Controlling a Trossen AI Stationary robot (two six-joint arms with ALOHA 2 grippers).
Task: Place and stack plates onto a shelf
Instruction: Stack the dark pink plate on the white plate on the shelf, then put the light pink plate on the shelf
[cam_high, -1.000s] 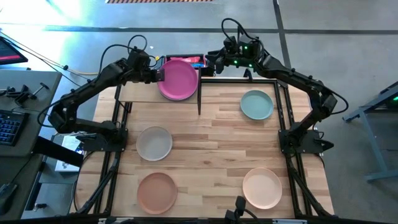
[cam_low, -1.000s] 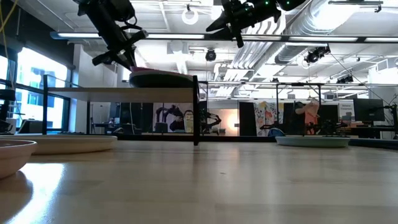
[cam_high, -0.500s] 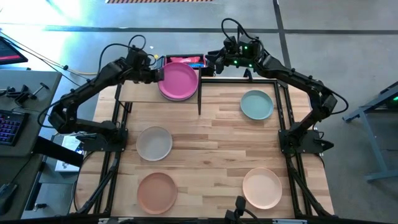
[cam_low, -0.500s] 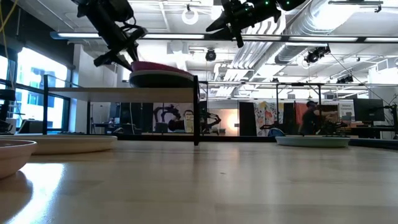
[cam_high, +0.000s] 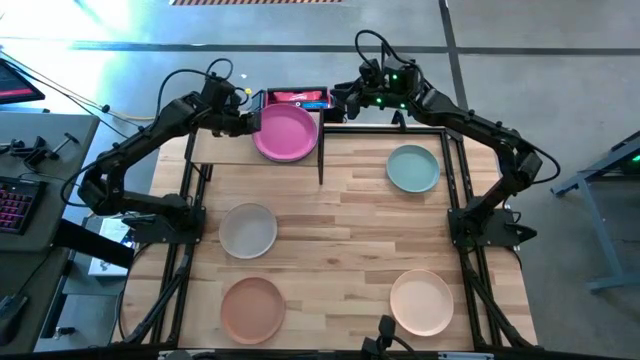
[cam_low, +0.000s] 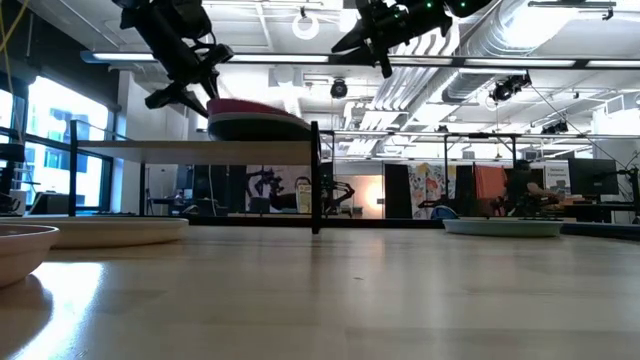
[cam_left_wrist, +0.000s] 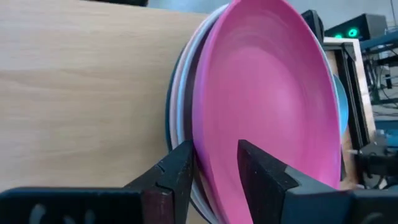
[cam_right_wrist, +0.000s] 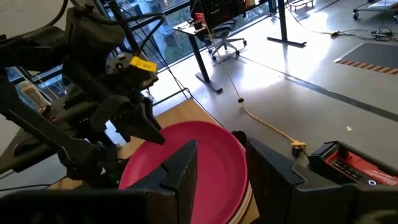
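A magenta plate (cam_high: 286, 132) (cam_left_wrist: 267, 93) lies on top of a stack of plates (cam_left_wrist: 177, 93) at the right end of the wood shelf (cam_high: 220, 148). In the low view the magenta plate (cam_low: 255, 108) sits slightly tilted, its left edge higher. My left gripper (cam_high: 248, 120) (cam_left_wrist: 214, 155) is open at the plate's left rim, with one finger over the bowl and one outside the rim. My right gripper (cam_high: 338, 100) (cam_right_wrist: 221, 149) hovers open beyond the shelf's far right corner, holding nothing. My left gripper straddles the magenta plate's left rim (cam_left_wrist: 214, 134), slanting down from the table's left. One finger (cam_left_wrist: 258, 171) stands over the bowl and the other (cam_left_wrist: 180, 168) outside the rim, by the plates below. Whether either finger touches the plate I cannot tell.
Single plates lie on the tabletop: pale green (cam_high: 413, 168), grey-white (cam_high: 248, 230), tan (cam_high: 252, 308) and peach (cam_high: 421, 301). The shelf's black post (cam_high: 320, 150) stands right of the stack. A red box (cam_high: 297, 97) sits behind the shelf.
My left gripper has opened at the magenta plate's left rim and let go, staying in place with a slight turn of the wrist. The plate has come down onto the stack and rests there with its left edge a little raised.
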